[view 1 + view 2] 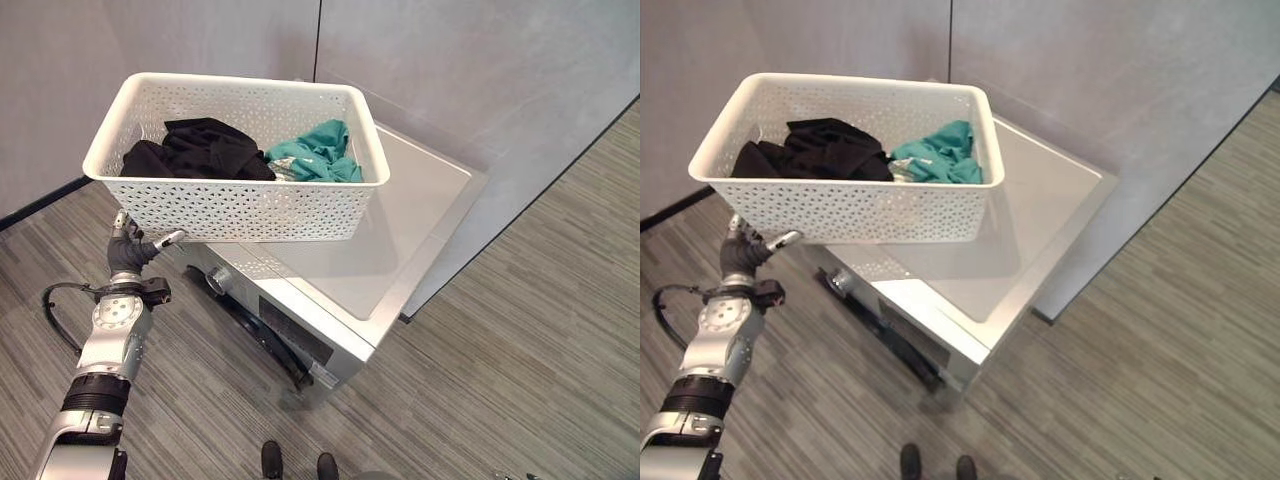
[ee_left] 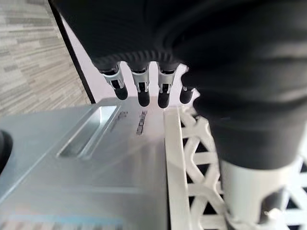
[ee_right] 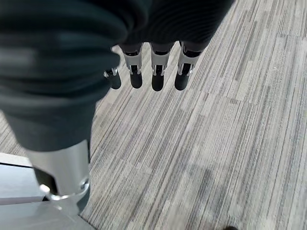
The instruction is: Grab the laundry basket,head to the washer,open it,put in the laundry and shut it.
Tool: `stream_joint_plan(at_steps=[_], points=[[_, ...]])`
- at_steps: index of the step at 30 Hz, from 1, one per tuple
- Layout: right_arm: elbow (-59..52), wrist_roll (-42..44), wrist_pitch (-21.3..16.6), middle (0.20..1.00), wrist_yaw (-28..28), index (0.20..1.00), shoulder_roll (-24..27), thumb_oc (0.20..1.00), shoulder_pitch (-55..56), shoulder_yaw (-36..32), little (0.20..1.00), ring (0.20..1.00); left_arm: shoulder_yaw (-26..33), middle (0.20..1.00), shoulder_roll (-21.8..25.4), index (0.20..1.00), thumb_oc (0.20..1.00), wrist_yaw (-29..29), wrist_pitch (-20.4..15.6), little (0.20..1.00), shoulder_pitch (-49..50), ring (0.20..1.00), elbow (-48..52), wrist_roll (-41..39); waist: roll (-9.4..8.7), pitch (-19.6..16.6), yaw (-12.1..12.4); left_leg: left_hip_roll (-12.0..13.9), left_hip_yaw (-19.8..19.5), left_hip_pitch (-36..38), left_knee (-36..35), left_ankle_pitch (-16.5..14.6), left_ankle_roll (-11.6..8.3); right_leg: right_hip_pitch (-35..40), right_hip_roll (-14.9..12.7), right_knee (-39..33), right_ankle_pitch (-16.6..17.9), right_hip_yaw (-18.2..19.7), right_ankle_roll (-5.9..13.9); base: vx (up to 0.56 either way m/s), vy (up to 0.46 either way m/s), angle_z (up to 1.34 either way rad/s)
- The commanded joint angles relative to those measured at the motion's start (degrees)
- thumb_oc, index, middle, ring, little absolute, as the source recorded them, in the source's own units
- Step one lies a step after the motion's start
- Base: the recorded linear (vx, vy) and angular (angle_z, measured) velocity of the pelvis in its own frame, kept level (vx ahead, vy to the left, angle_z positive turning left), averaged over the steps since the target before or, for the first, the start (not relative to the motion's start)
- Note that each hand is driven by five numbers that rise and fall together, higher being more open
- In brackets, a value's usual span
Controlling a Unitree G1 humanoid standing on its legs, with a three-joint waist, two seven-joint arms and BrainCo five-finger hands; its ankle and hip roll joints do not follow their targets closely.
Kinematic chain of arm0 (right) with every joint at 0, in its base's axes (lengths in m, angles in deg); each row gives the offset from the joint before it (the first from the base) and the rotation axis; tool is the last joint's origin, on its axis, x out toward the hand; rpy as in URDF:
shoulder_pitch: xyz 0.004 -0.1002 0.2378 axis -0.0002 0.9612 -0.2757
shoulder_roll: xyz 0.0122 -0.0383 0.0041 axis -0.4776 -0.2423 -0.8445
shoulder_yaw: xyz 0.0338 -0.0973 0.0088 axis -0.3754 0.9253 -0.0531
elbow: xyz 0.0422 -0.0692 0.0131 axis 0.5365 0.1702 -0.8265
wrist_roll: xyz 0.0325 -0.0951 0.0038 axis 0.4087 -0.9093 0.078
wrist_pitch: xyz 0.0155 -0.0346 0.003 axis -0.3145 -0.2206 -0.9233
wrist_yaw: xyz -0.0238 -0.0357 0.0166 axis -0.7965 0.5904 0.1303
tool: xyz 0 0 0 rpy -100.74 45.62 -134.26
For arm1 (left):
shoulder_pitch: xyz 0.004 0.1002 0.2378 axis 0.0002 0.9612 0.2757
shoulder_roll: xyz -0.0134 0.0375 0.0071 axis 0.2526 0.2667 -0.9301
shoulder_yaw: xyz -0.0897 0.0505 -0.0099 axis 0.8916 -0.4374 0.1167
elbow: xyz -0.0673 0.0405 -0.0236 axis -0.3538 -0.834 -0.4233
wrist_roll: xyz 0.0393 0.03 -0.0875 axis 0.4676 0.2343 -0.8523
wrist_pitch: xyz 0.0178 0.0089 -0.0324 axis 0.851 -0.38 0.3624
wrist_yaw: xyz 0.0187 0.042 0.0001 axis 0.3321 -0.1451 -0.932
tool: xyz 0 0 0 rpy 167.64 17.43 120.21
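The white laundry basket (image 1: pixel 236 205) with black clothes (image 1: pixel 200 150) and a teal garment (image 1: pixel 320 152) sits on the silver washer (image 1: pixel 400 230). The left hand (image 1: pixel 135 245), fingers straight, is beside the basket's wall. The right hand (image 3: pixel 144 67) hangs relaxed over the carpet floor (image 3: pixel 201 153).

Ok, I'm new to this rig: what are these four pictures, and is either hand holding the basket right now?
The two wide pictures come from the robot's head camera, looking down; they show one scene from two nearly identical spots. In them a white laundry basket appears to rest on top of the silver washer, with black clothes and a teal garment inside.

The left hand comes up from the lower left, close beside the basket's near corner. The left wrist view looks along that hand: its fingers are straight, in front of the washer's front panel, the basket's lattice wall right next to the thumb. It is not gripping anything.

The right wrist view shows the right hand, fingers straight, above the striped carpet, holding nothing.

So neither hand holds the basket.
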Motion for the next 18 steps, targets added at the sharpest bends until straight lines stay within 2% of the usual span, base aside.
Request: stream_joint_plan(at_steps=[1,2,4,8,11,12,18], points=[[0.58,-0.21,-0.22,1.000,-0.47,1.000,0.79,1.000,2.28,0.66,1.000,1.000,1.87,1.000,3.32,1.000,1.000,0.80,-2.26,1.000,-5.52,1.000,-3.94,2.37,2.15,-1.39,-0.03,1.68,-0.20,4.02,0.24,-5.69,-3.42,-4.52,-0.90,-0.18,2.70,1.75,6.02,0.02,0.020,-0.06],[0.55,-0.22,-0.20,1.000,-0.44,1.000,0.76,1.000,2.29,0.70,1.000,1.000,1.85,1.000,3.36,1.000,1.000,0.77,-2.32,1.000,-5.55,1.000,-4.03,2.33,2.13,-1.41,-0.03,1.68,-0.19,4.02,0.24,-5.70,-3.43,-4.52,-0.90,-0.18,2.70,1.76,6.02,0.01,0.019,-0.05],[2.34,-1.41,-0.57,1.000,-0.28,1.000,1.33,1.000,1.43,2.10,1.000,1.000,-0.05,1.000,7.14,1.000,1.000,1.19,-2.08,1.000,-9.52,1.000,-9.35,2.75,2.41,-1.31,-0.83,1.76,0.49,3.78,0.24,-5.66,-3.54,-5.04,-0.80,-0.18,3.04,2.31,6.19,0.00,0.030,-0.07],[2.20,-2.44,-0.65,1.000,-0.57,1.000,1.91,1.000,1.35,3.35,1.000,1.000,-1.84,1.000,9.25,1.000,1.000,1.15,-1.72,1.000,-12.94,1.000,-13.79,3.44,2.79,-1.19,-1.44,1.77,0.95,3.53,0.24,-5.69,-3.60,-5.47,-0.81,-0.18,3.26,2.60,6.37,0.00,0.011,-0.07],[5.90,-1.40,-0.89,1.000,-1.34,1.000,4.45,1.000,-0.59,3.10,1.000,1.000,-3.66,1.000,10.01,1.000,1.000,1.88,-1.94,1.000,-16.89,1.000,-16.05,3.94,2.88,-0.92,-1.77,1.72,0.98,3.30,0.24,-5.66,-3.60,-5.81,-0.92,-0.18,3.46,2.66,6.49,-0.01,0.007,-0.02],[5.40,-1.48,-0.88,1.000,-1.32,1.000,4.59,1.000,-2.82,4.38,1.000,1.000,-6.41,1.000,10.16,1.000,1.000,1.66,-1.60,1.000,-20.71,1.000,-18.39,4.38,3.09,-0.41,-1.70,1.59,0.69,2.87,0.24,-5.46,-3.51,-6.18,-1.06,-0.18,3.58,2.43,6.51,0.00,0.000,0.00],[3.44,-0.45,-1.32,1.000,-1.16,1.000,3.37,1.000,-2.68,5.67,1.000,1.000,-10.98,1.000,10.41,1.000,1.000,1.63,-1.50,1.000,-26.69,1.000,-23.55,5.48,3.48,-0.22,-2.11,1.56,0.50,2.16,0.24,-5.16,-3.58,-6.97,-1.10,-0.18,3.88,2.59,6.60,0.00,0.000,0.01]])
